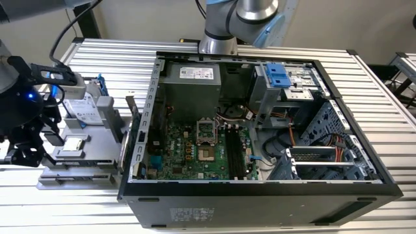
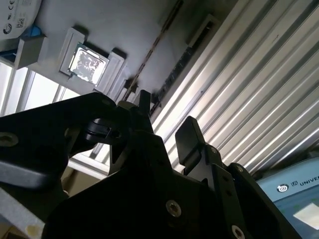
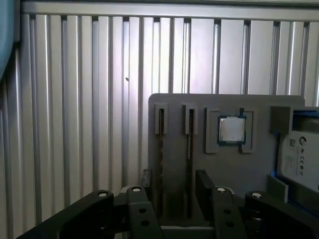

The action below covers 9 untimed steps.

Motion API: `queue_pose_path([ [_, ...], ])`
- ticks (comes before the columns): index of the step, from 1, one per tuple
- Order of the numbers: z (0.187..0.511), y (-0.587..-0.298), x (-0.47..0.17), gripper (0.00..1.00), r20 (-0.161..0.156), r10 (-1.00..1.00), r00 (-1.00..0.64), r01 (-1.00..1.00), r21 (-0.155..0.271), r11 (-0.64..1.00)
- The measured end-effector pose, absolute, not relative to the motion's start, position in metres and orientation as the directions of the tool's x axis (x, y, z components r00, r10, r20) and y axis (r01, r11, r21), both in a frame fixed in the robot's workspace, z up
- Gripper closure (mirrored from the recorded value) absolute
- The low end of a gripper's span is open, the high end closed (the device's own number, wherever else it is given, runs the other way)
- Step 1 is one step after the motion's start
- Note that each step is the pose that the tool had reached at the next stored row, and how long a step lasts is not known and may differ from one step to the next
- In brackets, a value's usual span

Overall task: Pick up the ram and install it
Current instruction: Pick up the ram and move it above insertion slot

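jaws spread, black | thin ram (image 3: pixel 160 154) edge-up in grey slotted holder (image 3: pixel 174 107)

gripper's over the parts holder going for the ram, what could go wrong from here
The open gripper seems to straddle one ram stick and a second stick, both edge-up in the grey holder; closing might catch both. The sticks are thin, so an off-centre grip could tilt one in its slot. The processor lies close by and could get bumped.

Setting is a robotics lab bench. Evidence: ribbed aluminium table (image 1: pixel 110 56), opened computer tower (image 1: pixel 260 192) (side panel off), grey parts fixture (image 1: pixel 101 146), robot arm base (image 1: pixel 217 45).
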<state>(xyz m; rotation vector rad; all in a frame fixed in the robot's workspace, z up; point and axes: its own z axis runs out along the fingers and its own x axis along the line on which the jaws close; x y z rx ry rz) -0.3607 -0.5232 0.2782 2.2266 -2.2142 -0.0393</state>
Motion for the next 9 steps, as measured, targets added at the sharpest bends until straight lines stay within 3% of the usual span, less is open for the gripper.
queue_pose_path([
  [9, 0.262, -0.523, -0.36, 0.0, -0.017, -1.0, 0.005, -1.0, 0.018, -0.006],
])
